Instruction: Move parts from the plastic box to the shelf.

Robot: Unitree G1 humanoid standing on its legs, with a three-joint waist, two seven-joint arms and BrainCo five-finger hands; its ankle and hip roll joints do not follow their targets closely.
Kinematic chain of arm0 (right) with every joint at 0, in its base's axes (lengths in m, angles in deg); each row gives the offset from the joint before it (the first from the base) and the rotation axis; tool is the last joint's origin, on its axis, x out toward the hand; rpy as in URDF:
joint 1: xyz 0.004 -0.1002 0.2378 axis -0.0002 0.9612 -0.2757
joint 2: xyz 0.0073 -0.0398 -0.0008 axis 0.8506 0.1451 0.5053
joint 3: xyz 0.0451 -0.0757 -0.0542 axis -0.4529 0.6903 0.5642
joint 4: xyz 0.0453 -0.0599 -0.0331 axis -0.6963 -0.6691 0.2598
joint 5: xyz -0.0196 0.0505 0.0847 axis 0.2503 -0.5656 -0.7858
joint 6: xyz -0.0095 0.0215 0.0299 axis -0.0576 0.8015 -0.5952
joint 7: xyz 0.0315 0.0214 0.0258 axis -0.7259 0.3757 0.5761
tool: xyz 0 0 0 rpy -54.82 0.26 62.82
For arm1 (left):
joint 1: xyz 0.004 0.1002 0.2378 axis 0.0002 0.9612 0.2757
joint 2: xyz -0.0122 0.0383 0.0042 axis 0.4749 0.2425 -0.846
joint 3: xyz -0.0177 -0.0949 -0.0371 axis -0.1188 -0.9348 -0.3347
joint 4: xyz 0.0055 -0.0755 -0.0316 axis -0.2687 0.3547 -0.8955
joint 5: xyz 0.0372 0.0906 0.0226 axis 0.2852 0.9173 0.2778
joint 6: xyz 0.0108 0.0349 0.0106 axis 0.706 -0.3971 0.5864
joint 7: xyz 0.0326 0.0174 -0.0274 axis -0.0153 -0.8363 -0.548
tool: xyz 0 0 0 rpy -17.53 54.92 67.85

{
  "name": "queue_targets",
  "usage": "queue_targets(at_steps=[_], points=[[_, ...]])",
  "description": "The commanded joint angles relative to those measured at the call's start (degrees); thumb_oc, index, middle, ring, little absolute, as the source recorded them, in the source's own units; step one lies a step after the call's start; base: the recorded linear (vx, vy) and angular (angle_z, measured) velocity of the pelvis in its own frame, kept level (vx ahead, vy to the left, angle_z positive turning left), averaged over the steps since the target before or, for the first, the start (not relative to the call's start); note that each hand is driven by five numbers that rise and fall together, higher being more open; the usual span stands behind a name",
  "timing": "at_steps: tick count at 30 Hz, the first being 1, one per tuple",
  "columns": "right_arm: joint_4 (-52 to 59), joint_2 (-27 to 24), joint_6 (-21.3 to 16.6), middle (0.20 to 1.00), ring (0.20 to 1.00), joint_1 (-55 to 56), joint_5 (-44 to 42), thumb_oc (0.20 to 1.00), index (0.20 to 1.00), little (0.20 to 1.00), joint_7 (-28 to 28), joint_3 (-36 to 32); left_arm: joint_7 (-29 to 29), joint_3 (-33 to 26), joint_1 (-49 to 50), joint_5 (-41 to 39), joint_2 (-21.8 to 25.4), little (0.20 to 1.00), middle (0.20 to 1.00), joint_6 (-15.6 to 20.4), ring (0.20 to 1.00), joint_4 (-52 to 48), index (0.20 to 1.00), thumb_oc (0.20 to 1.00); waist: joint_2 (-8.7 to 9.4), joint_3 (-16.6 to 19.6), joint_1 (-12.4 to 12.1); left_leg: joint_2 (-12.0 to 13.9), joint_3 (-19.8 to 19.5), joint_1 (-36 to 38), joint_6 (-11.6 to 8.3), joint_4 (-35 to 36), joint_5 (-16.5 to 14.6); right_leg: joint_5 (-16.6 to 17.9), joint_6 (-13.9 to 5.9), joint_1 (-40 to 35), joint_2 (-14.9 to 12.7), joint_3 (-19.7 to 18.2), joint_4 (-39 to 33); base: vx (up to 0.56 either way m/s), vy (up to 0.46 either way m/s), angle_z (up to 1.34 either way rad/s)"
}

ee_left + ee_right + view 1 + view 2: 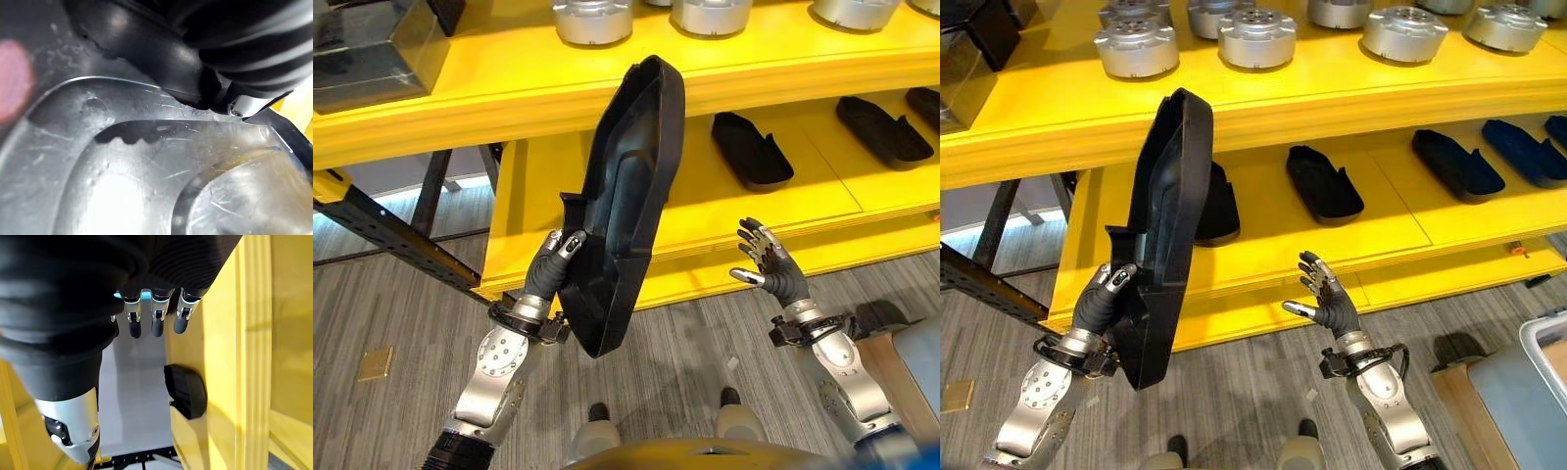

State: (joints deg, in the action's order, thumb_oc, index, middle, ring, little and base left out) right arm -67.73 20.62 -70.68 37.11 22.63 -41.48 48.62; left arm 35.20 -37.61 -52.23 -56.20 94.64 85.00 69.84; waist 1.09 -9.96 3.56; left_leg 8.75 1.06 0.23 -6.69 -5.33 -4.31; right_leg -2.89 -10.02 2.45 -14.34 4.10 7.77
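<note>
My left hand (551, 266) is shut on the lower edge of a long black moulded plastic part (628, 196), held upright and tilted in front of the yellow shelf (548, 186). The part's scratched inner surface (146, 186) shows close up in the left wrist view. To the right, my right hand (766, 262) is raised with its fingers (156, 323) spread and nothing in it, just before the shelf's lower front edge. Similar black parts (1324, 183) (1456, 163) lie on the lower shelf level.
Several round silver metal discs (1255, 37) stand on the upper shelf level. A dark transparent box (372, 49) sits at the upper shelf's left end. A black steel frame (391, 235) runs under the shelf on the left. A pale plastic box corner (1547, 352) shows at the right.
</note>
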Motion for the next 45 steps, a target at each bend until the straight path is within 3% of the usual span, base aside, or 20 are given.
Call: queue_targets(at_steps=[1,6,7,8,9,15,17,22,35,39,45], points=[[4.0,-0.5,-2.1,1.0,1.0,-0.1,-0.5,1.0,1.0,1.0,1.0,-1.2,-5.6,-10.4,-0.9,1.7,1.9,0.2,0.2,1.8,0.2,-1.4,0.2,0.2,1.92,1.3,-0.5,2.1,-1.5,-2.6,-0.16,-4.9,-0.2,2.6,-1.09,0.8,-2.0,-0.9,4.4,0.04,0.051,0.0],[4.8,-0.5,-2.4,1.0,1.0,0.1,-0.8,1.0,1.0,1.0,2.4,-2.2,-7.7,-14.1,1.0,15.3,9.4,0.2,0.2,2.7,0.2,0.0,0.2,0.2,2.87,1.0,-1.2,1.5,-1.2,-3.6,0.02,-7.7,-1.6,2.1,-1.39,0.2,-2.5,-0.6,4.6,0.02,0.012,0.02],[5.0,-0.8,-2.9,1.0,1.0,0.6,-0.9,1.0,1.0,1.0,2.8,-3.1,-10.0,-15.5,1.9,24.5,13.6,0.2,0.2,3.2,0.2,1.2,0.2,0.2,3.02,0.5,-1.4,1.5,-1.1,-4.0,-0.05,-8.5,-2.0,2.1,-1.53,0.2,-2.5,-0.8,4.7,0.03,0.015,0.03],[5.0,-0.7,-2.9,1.0,1.0,0.6,-0.9,1.0,1.0,1.0,2.8,-3.1,-10.2,-15.4,1.9,24.7,13.7,0.2,0.2,3.2,0.2,1.3,0.2,0.2,3.11,0.5,-1.4,1.5,-1.1,-4.0,-0.05,-8.6,-2.0,2.1,-1.53,0.2,-2.5,-0.8,4.7,0.0,0.0,0.0],[5.3,-1.1,-3.5,1.0,1.0,0.6,-1.3,1.0,1.0,1.0,3.3,-3.3,-12.3,-15.5,1.8,31.6,17.9,0.2,0.2,4.0,0.2,2.5,0.2,0.2,3.25,-0.1,-1.6,1.5,-0.9,-4.3,-0.06,-9.4,-2.3,2.1,-1.71,0.2,-2.6,-0.8,4.8,0.0,0.0,0.0],[5.7,-2.0,-5.0,1.0,1.0,0.4,-2.1,1.0,1.0,1.0,3.7,-2.5,-15.7,-13.7,1.0,42.8,26.9,0.2,0.2,5.1,0.2,6.1,0.2,0.2,3.65,-1.6,-1.8,1.6,-0.9,-5.0,-0.17,-10.5,-2.5,2.0,-1.89,0.5,-2.5,-1.0,5.3,0.0,0.0,0.0],[5.8,-2.1,-5.2,1.0,1.0,0.5,-2.2,1.0,1.0,1.0,3.7,-2.5,-15.7,-13.2,0.9,43.4,27.4,0.2,0.2,5.0,0.2,7.0,0.2,0.2,3.72,-1.9,-1.8,1.6,-0.8,-5.1,-0.16,-10.6,-2.6,2.0,-1.89,0.6,-2.5,-1.1,5.4,0.0,0.0,0.0],[6.0,-2.0,-5.6,1.0,1.0,0.7,-2.0,1.0,1.0,1.0,3.3,-2.5,-16.1,-11.6,-0.2,43.6,26.5,0.2,0.2,4.2,0.2,10.4,0.2,0.2,3.92,-2.7,-1.7,1.9,-0.7,-5.4,-0.26,-11.0,-2.6,1.9,-1.81,1.1,-2.3,-1.3,5.8,0.0,0.0,0.0],[5.7,-1.0,-4.6,1.0,1.0,1.7,-1.6,1.0,1.0,1.0,2.1,-3.6,-21.3,-14.6,-4.1,28.7,9.7,0.2,0.2,2.8,0.2,15.8,0.2,0.2,4.6,-3.3,-1.2,2.1,-0.2,-5.5,-0.14,-11.2,-2.9,2.0,-1.29,1.7,-1.9,-2.1,5.7,0.0,0.0,-0.01],[5.3,-0.5,-3.8,1.0,1.0,1.4,-2.0,1.0,1.0,1.0,1.4,-2.6,-22.0,-14.4,-8.3,18.1,3.7,0.2,0.2,3.8,0.2,18.0,0.2,0.2,4.92,-3.2,-0.9,2.0,0.1,-5.4,-0.04,-11.6,-3.1,2.0,-1.18,1.9,-1.8,-2.6,6.0,0.02,0.002,-0.04],[4.8,-0.6,-3.2,1.0,1.0,-0.2,-2.1,1.0,1.0,1.0,0.8,-0.5,-24.6,-12.8,-16.3,13.6,3.3,0.2,0.2,4.2,0.2,21.4,0.2,0.2,5.32,-3.1,-0.1,2.4,0.6,-5.3,-0.21,-11.8,-3.1,2.1,-1.11,2.6,-1.5,-3.5,6.4,0.01,0.0,-0.01]])
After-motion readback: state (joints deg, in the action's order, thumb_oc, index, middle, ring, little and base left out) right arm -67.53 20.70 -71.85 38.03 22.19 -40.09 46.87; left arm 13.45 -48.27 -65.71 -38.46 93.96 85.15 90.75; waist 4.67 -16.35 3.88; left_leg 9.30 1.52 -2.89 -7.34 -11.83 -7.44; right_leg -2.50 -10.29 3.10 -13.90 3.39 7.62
